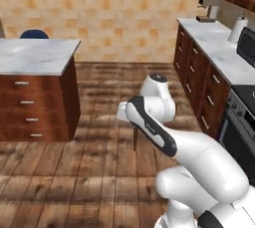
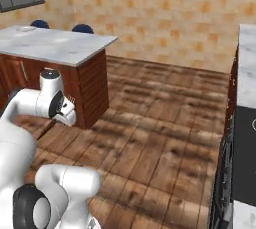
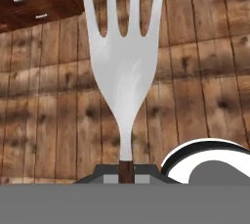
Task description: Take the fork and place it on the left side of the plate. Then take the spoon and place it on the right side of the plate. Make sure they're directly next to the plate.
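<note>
The fork [image 3: 124, 71] fills the middle of the hand view, its pale silver tines pointing away over the wooden floor. My gripper [image 3: 126, 171] is shut on its dark brown handle. In the right base view the hand [image 2: 64, 108] hangs low beside the corner of the kitchen island [image 2: 60, 48], with the small tines [image 2: 70, 100] sticking out of it. A faint pale round shape [image 2: 25, 29] at the far end of the island top may be the plate. The spoon is out of view.
The island [image 1: 35, 57] with dark drawers stands to the left, with blue chairs [image 2: 80, 28] behind it. A counter [image 1: 219, 48] with a paper roll and a stove [image 1: 244, 107] run along the right. Open wooden floor [image 1: 99, 162] lies between them.
</note>
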